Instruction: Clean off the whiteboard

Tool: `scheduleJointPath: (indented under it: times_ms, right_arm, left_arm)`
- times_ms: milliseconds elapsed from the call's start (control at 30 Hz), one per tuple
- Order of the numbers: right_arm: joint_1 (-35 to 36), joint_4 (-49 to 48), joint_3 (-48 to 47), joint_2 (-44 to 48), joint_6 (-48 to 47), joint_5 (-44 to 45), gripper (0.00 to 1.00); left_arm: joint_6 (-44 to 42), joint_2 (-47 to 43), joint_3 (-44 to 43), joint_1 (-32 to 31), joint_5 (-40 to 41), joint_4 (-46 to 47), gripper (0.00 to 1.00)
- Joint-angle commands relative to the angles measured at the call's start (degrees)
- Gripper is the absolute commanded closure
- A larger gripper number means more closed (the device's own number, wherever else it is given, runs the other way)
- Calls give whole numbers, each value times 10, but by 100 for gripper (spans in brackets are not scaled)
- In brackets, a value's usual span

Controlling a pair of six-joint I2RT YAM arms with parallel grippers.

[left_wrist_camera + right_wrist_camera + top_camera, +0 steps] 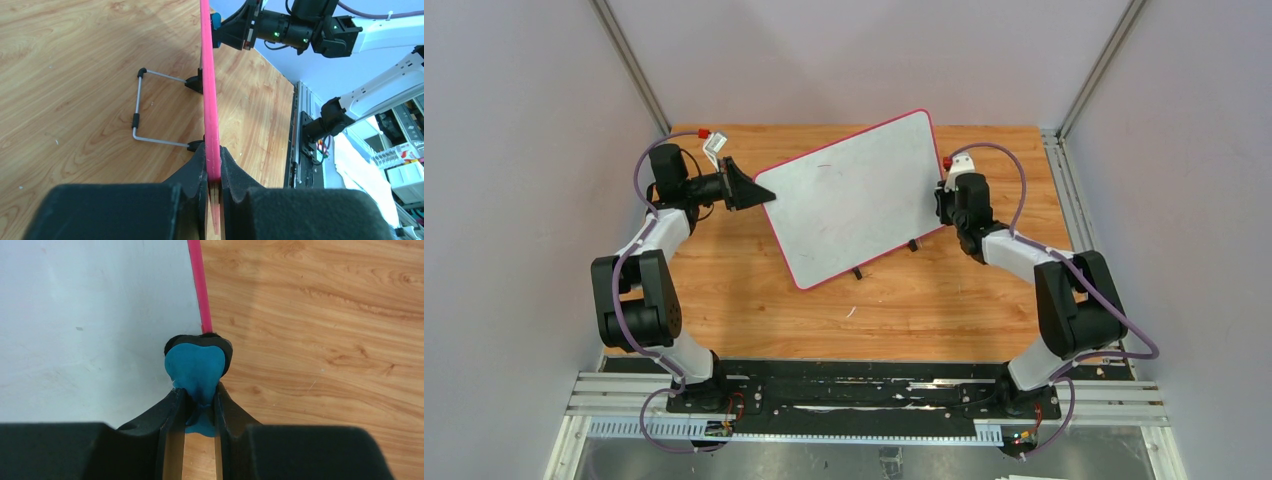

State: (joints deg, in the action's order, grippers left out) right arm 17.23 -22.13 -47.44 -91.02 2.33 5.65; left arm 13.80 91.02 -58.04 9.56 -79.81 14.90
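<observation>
One whiteboard (pixel 854 198): rim pinched in left gripper (pixel 213 172).
One blue eraser (pixel 196 369): pinched in right gripper (pixel 198 405).
Surface: wood table (pixel 944 300), grey walls.

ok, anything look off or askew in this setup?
The whiteboard sits skewed to the table edges, its left rim pinched by the left gripper. The right gripper holds the blue eraser at its right rim. Faint marks only.

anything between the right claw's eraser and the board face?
Nothing visible. The right claw holds the small blue bow-shaped eraser at the pink-red-rimmed white whiteboard's right edge. The left claw pinches the opposite rim, off the face.
</observation>
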Motion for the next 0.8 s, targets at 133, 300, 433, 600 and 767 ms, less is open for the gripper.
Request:
scheduleJointPath:
  times_ms: [133,300,433,600,767]
  right_arm:
    - [10,42,-120,-19,-30,-6,99]
    - [10,80,-171,0,-49,-8,99]
    - [10,139,-170,58,-41,-1,99]
    - [9,287,-162,158,-25,27,99]
    - [0,494,-185,228,18,46,99]
  left_arm:
    - [-16,0,1,-3,-40,17,100]
    - [-16,0,1,-3,-39,18,100]
    - [-16,1,0,-3,-37,17,100]
    - [-14,0,-2,-3,-34,17,100]
    - [-14,1,-2,-3,-28,17,100]
